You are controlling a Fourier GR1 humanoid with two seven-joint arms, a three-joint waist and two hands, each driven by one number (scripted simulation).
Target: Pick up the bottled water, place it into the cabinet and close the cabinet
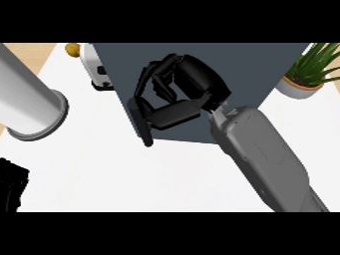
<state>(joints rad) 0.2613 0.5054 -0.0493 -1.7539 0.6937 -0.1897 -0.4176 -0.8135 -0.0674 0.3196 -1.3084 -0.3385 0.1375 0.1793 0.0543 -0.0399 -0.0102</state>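
At the lower left corner of the counter (pixel 91 164): the left robot hand (pixel 2 187), black, only partly in view, so the state of the fingers cannot be told. Above it, near the left edge of the counter: a big white cylinder (pixel 14 94) with a grey rim at its base. Further right, at the far edge: a small yellow thing (pixel 72 49) and a white appliance (pixel 96 67), partly hidden behind the cabinet. In the middle: the dark grey cabinet (pixel 268 64), standing on the counter. In front of it: the right robot hand (pixel 178 94), fingers curled together, close to the cabinet's left edge and its black handle (pixel 144 130). Bottled water not to be seen; perhaps hidden, cannot tell. At the far right corner: a green plant in a white pot (pixel 305 82).
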